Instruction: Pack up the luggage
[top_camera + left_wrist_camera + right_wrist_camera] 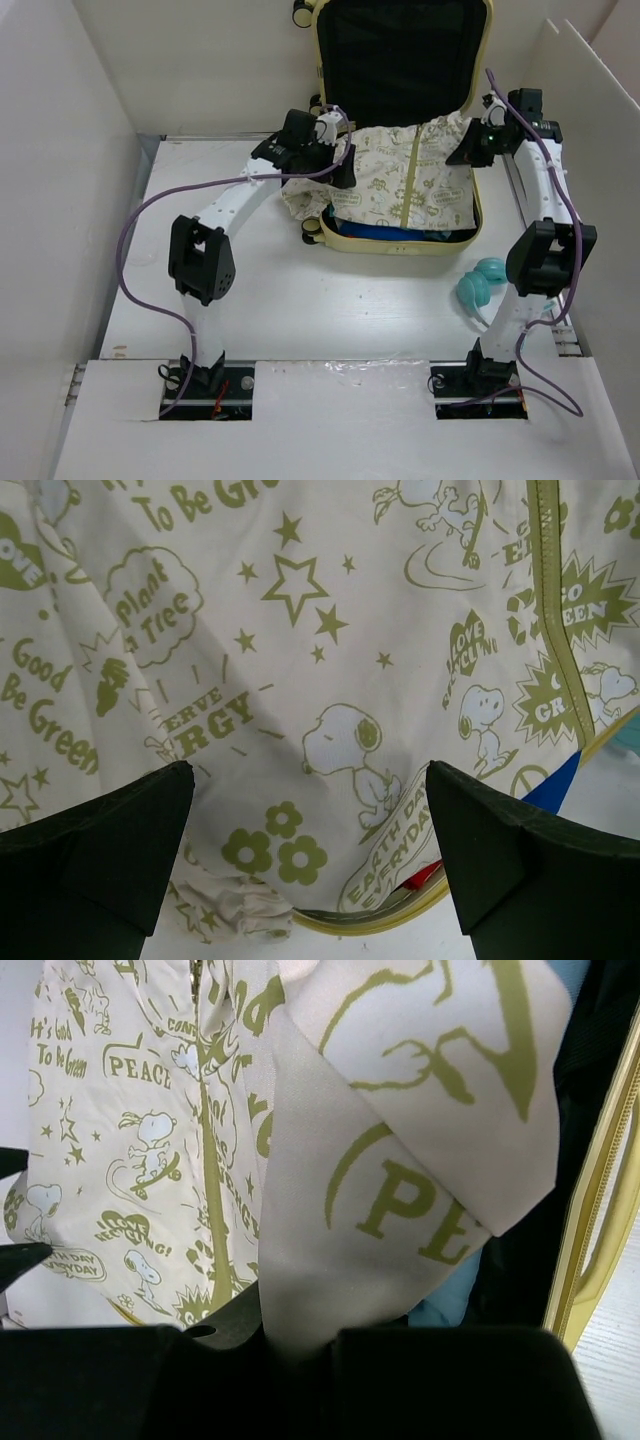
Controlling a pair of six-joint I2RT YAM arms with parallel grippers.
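- The luggage (400, 60) is lying open at the far middle of the desk (300, 310), its lid standing up against the back wall and its base facing the arms
- A cream jacket (405, 175) printed in green is spreading across the base, covering a blue garment (385, 236) that is showing at the near rim; its zip is running roughly far to near, so its long axis is pointing from the lid toward the arms
- The right gripper (468, 150) is sitting at the right rim of the luggage, its jaws nearly together and clamping a fold of the jacket's right side, with the cloth rising out from between them in the right wrist view
- The left gripper (308, 772) is hovering just above the jacket's left side, its jaws wide apart and gripping nothing, with printed cloth filling the gap beneath them
- The jacket's left portion is spilling over the left rim of the base onto the desk, lying right under the left jaws, so the left arm is by far the nearer to that overhang
- By the look of it, the coming move is asking the left jaws to drop onto the loose edge and close on it
- A teal object (478, 288) is lying on the desk beside the right arm, well apart from both sets of jaws
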